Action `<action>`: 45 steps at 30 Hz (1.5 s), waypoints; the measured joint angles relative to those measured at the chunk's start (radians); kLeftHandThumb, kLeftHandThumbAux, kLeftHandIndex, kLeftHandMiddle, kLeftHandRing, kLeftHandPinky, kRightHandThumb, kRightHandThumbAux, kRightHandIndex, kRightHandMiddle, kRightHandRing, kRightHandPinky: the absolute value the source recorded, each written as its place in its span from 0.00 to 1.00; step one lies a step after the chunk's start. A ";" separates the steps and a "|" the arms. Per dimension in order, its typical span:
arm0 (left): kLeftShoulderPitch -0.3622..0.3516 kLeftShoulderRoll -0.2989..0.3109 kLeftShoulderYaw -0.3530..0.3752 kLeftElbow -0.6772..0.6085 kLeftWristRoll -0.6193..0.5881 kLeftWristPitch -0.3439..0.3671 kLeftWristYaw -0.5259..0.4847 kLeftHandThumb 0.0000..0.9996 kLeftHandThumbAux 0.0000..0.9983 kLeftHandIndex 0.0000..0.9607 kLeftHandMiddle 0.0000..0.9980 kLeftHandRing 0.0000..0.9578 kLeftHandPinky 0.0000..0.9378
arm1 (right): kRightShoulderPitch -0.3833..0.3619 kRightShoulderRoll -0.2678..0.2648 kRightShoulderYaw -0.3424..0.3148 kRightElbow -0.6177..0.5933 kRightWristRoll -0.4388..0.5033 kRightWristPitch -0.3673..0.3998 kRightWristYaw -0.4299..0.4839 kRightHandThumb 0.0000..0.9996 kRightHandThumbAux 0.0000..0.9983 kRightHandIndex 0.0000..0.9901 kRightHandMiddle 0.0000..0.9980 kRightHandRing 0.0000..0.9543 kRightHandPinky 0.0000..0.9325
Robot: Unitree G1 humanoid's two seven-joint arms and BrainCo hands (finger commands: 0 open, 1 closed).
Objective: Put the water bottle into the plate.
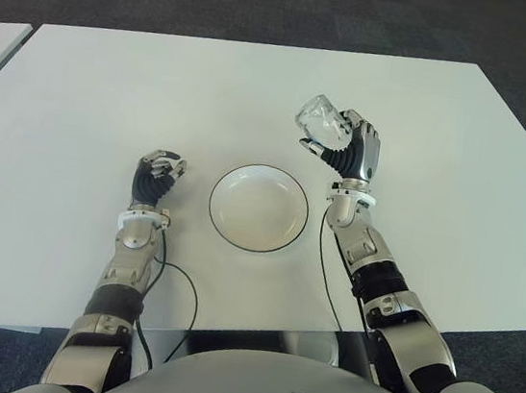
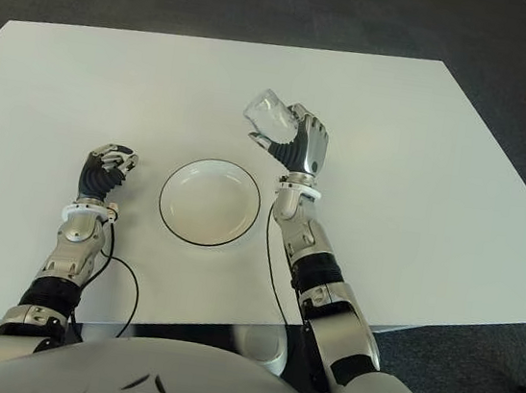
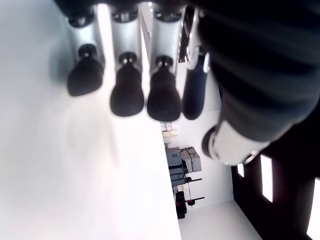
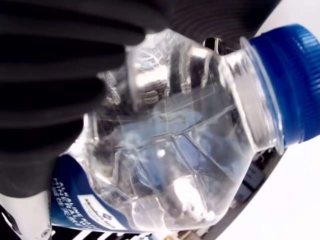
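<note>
Left eye view: plate (image 1: 259, 208) apparently empty

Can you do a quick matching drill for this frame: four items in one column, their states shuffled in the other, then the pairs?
Items:
1. water bottle
2. plate
3. left hand
4. right hand

States:
A. curled, holding nothing, left of the plate
B. empty, on the table
C. held off the table, beyond the plate's right side
D. closed around the bottle

Pairs: 1-C, 2-B, 3-A, 4-D
</note>
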 measured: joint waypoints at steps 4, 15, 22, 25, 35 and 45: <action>0.000 -0.001 0.001 0.001 0.000 -0.002 0.000 0.71 0.72 0.46 0.77 0.79 0.81 | 0.010 -0.002 0.001 -0.023 -0.012 -0.011 -0.005 0.71 0.72 0.44 0.94 0.97 0.99; 0.000 -0.002 0.002 0.010 0.001 -0.014 0.000 0.71 0.72 0.46 0.77 0.79 0.82 | 0.034 -0.036 0.046 -0.074 -0.049 -0.137 0.001 0.71 0.72 0.44 0.94 0.97 0.99; -0.001 -0.002 0.001 0.010 0.001 -0.014 0.000 0.71 0.72 0.46 0.78 0.80 0.82 | 0.034 -0.063 0.087 -0.092 -0.091 -0.230 0.014 0.71 0.72 0.44 0.95 0.97 0.99; -0.001 -0.002 0.001 0.010 0.001 -0.014 0.000 0.71 0.72 0.46 0.77 0.80 0.82 | 0.033 -0.075 0.111 -0.090 -0.114 -0.276 0.017 0.71 0.72 0.44 0.95 0.97 0.99; 0.000 -0.003 0.000 0.010 0.003 -0.014 0.000 0.71 0.72 0.46 0.78 0.80 0.83 | 0.016 -0.111 0.185 -0.032 -0.137 -0.414 0.113 0.71 0.72 0.44 0.93 0.95 0.96; 0.000 -0.003 0.000 0.010 0.008 -0.014 0.000 0.71 0.72 0.46 0.78 0.80 0.82 | -0.013 -0.135 0.263 -0.004 -0.150 -0.458 0.328 0.71 0.72 0.44 0.92 0.95 0.96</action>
